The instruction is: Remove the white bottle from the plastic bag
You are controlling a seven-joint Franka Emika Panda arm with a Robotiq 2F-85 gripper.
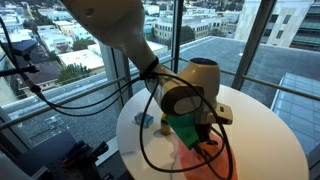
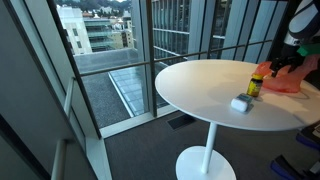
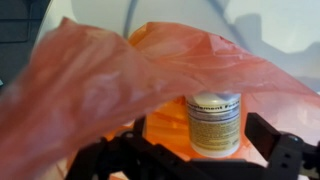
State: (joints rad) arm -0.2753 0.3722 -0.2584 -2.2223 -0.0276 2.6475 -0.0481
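Gripper spread wide and holding nothing; 1 finger at 4 o'clock in the wrist view, the other at 8 o'clock. White bottle inside the orange plastic bag, label showing through the bag's mouth, just off centre toward 5 o'clock and in line with the gap; loose film draped from 9 to 12 o'clock.

Best to ease straight in, bracket the body below the label, then close on bare sides only; pinched film would likely drag the whole bag along, so check before pulling.

In an exterior view, bag close to the round table rim at 3 o'clock; small yellow bottle and white block just beside it; bare top toward 9 o'clock for setting down.
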